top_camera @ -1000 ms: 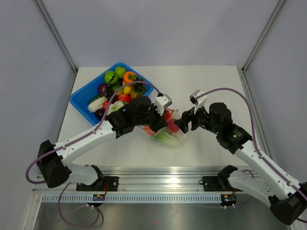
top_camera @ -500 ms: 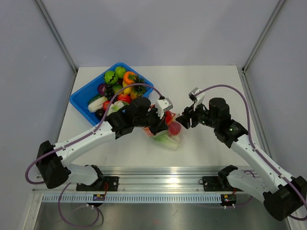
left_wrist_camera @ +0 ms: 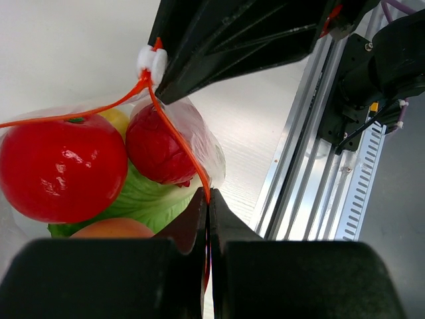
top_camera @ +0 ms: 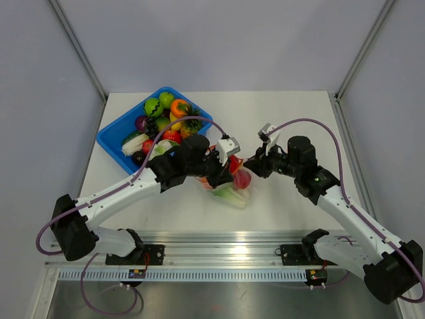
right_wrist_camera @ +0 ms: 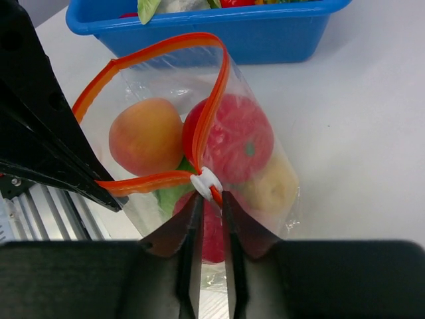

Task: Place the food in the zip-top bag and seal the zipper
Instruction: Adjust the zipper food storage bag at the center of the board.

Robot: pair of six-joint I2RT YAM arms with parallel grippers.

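The zip-top bag (top_camera: 234, 191) hangs between both grippers above the table, its mouth partly open. Inside it are food pieces: a red tomato (left_wrist_camera: 60, 166), a peach-orange fruit (right_wrist_camera: 146, 136), a yellow piece (right_wrist_camera: 275, 183) and green lettuce (left_wrist_camera: 153, 199). My left gripper (left_wrist_camera: 208, 199) is shut on one end of the red-orange zipper (left_wrist_camera: 172, 133). At the other end my right gripper (right_wrist_camera: 212, 196) pinches the strip just below the white slider (right_wrist_camera: 206, 181), with only a slim gap between its jaws. More food (top_camera: 166, 119) is piled in the blue bin.
The blue bin (top_camera: 109, 139) stands at the back left, close behind the bag. An aluminium rail (top_camera: 232, 256) runs along the near table edge. Slanted frame posts (top_camera: 80, 50) rise at both back corners.
My right gripper has closed from wide open onto the zipper's end by the slider and shifted a little left and back. The left gripper has kept its grip and barely moved.
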